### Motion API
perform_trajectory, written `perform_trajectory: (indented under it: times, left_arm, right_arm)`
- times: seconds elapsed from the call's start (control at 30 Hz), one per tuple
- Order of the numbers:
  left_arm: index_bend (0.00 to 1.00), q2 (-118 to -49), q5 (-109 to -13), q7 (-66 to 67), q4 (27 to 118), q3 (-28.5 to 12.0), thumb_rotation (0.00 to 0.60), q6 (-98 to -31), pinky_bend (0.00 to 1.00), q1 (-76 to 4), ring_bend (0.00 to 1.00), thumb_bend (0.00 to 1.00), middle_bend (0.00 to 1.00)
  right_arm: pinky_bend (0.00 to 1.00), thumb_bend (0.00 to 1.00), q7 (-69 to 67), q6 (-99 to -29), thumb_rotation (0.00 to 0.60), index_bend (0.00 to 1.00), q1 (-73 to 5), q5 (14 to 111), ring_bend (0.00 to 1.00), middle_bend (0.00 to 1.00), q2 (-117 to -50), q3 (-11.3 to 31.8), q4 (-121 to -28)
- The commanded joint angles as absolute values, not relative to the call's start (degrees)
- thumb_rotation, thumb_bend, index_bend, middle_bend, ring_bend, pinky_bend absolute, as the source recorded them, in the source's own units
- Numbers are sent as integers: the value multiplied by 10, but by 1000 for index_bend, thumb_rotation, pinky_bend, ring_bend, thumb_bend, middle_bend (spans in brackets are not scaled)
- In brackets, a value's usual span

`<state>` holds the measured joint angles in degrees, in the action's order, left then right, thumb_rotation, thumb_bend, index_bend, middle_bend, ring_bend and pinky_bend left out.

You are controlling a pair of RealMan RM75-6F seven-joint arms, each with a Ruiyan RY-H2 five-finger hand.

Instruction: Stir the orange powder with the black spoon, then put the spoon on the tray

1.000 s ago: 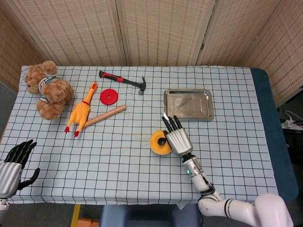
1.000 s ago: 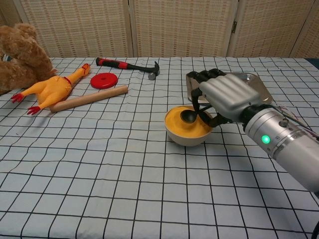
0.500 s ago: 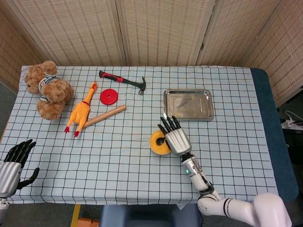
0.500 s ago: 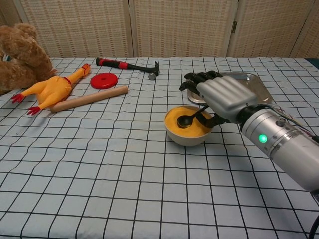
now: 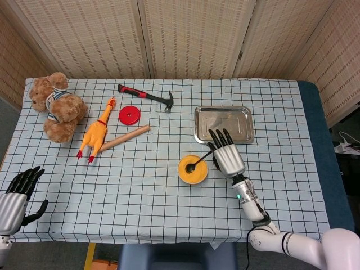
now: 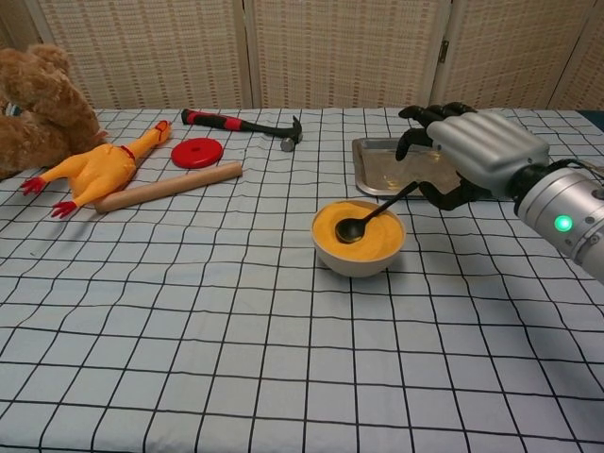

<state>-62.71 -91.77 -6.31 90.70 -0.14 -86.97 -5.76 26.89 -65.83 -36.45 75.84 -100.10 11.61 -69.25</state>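
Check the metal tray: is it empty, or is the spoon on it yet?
Empty. The tray shows only bare metal; the black spoon has its scoop in the orange powder, handle by the right robot hand.

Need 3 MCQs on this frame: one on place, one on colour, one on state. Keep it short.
1. Where is the black spoon's scoop?
A. In the orange powder in the bowl
B. Flat on the tray
C. Beside the hammer

2. What colour is the disc near the rubber chicken?
A. Blue
B. Red
C. Green

3. What is the right hand doing?
A. Resting open on the cloth
B. Gripping the rolling pin
C. Open in the air near the spoon's handle

Answers:
1. A: in the chest view the scoop lies on the powder in the bowl, with the handle slanting up toward the hand.
2. B: the disc is plainly red in both views.
3. C: the handle's upper end is free, just by the open hand's thumb tip.
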Motion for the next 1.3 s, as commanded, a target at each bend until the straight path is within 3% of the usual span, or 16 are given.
perform_trajectory:
  times: [0.03, 0.3, 0.63, 1.3]
  left_arm:
    - [37, -629, -916, -62, 906, -2, 600, -866, 89, -59, 0, 414, 0]
    - [42, -629, -911, -58, 906, -2, 600, -860, 89, -61, 0, 414, 0]
    - [42, -629, -906, -61, 903, -4, 600, -857, 89, -63, 0, 414, 0]
    - [42, -631, -911, -66, 898, -4, 600, -861, 89, -64, 0, 414, 0]
  right_arm:
    - [0, 412, 251, -658, 600, 319, -366, 763, 0, 13, -1003, 115, -667]
    - [0, 388, 225, -642, 600, 408, -377, 762, 0, 13, -1022, 116, -618]
    - [0, 384, 201, -616, 600, 427, -399, 749, 0, 13, -1050, 128, -579]
    - [0, 384, 199, -610, 600, 496, -402, 738, 0, 13, -1050, 129, -583]
